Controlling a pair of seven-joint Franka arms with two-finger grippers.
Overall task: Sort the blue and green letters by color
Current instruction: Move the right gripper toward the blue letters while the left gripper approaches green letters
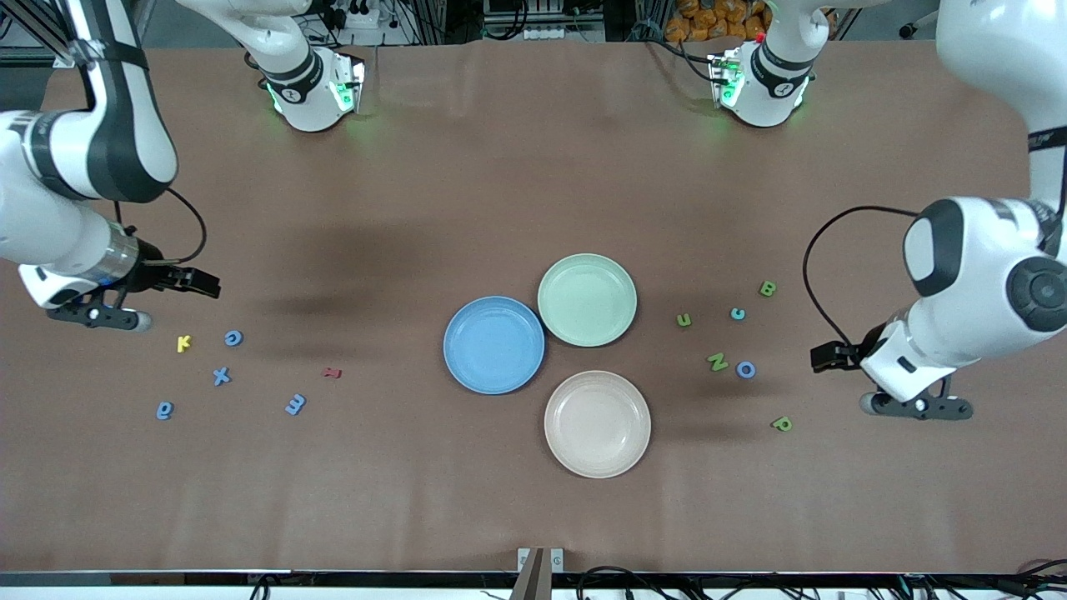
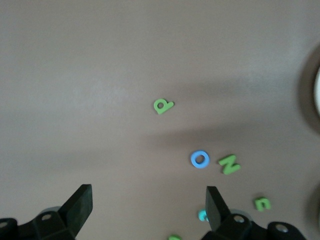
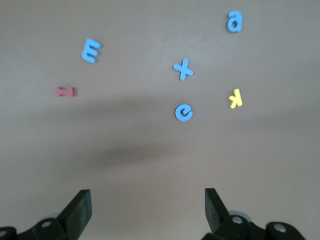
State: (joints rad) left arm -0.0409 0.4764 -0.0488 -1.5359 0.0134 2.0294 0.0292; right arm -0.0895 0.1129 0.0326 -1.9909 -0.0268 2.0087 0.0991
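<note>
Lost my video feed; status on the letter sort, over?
Left hand and right hand open, both empty. Blue and green letters all on table, none sorted. Blue plate and green plate bare. Nothing in the way.

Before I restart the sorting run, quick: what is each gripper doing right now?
Left gripper: open, holding nothing, over the table by the green P.
Right gripper: open, holding nothing, over the table by the blue G.

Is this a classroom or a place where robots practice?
It looks like a robot practice lab. Four white robot arms stand at a brown-covered table, cables and power strips run along its edge, and small foam letters like the blue X lie beside a round blue plate.
</note>
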